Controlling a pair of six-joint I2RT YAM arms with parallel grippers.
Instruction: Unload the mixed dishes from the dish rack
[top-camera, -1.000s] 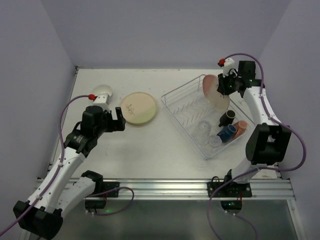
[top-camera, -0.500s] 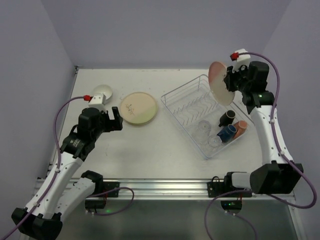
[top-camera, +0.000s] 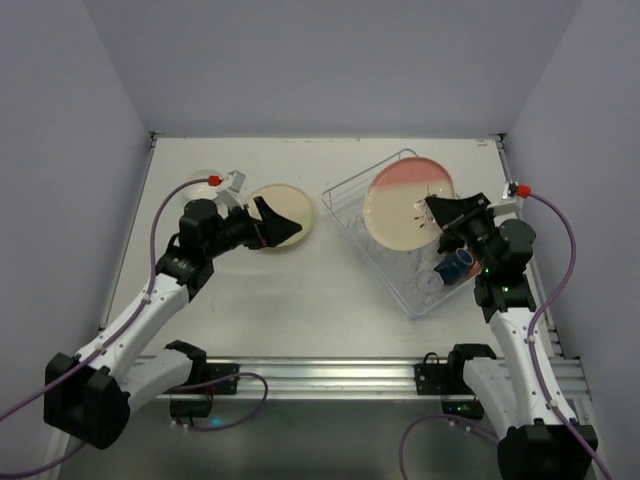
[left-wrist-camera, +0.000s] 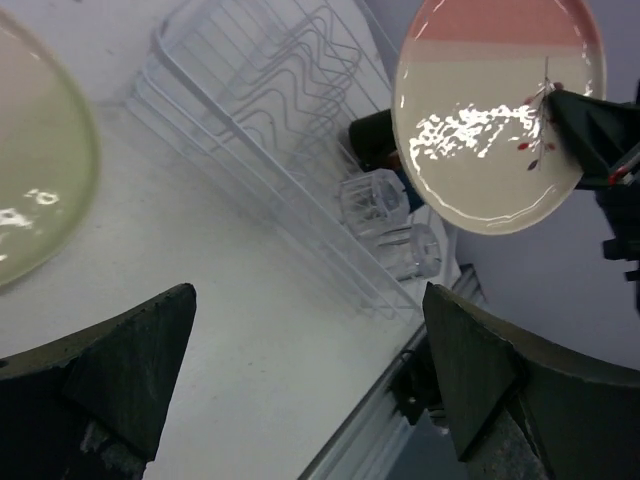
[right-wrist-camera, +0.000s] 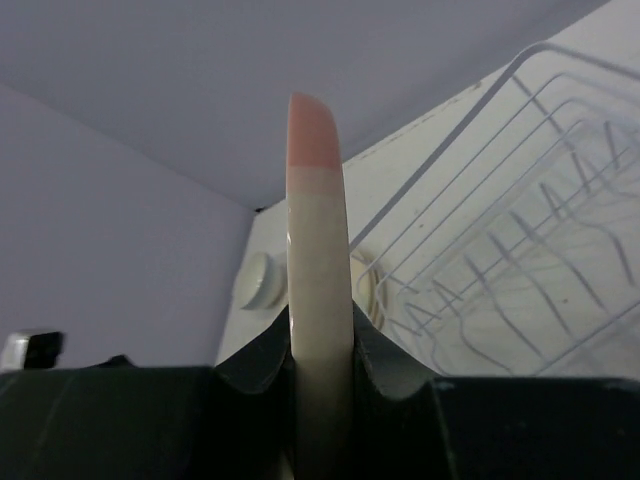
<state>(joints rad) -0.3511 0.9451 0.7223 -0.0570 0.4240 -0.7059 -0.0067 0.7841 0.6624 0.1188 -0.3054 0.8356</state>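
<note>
Jaws of the right gripper (right-wrist-camera: 320, 335) pinch the plate (right-wrist-camera: 318, 220) rim above the rack (top-camera: 345, 215), edge-on at the wrist; left gripper (top-camera: 282, 222) gapes.

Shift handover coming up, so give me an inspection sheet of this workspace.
Surface: white table.
Job's things: pink plate held over rack; yellow plate and bowl on table; glasses and blue cup in rack.
Clutter: nothing seen.
Hands: right hand shut on pink plate; left hand open by yellow plate.
Cables: purple cables loop from both arms.
Surroundings: lavender walls.
</note>
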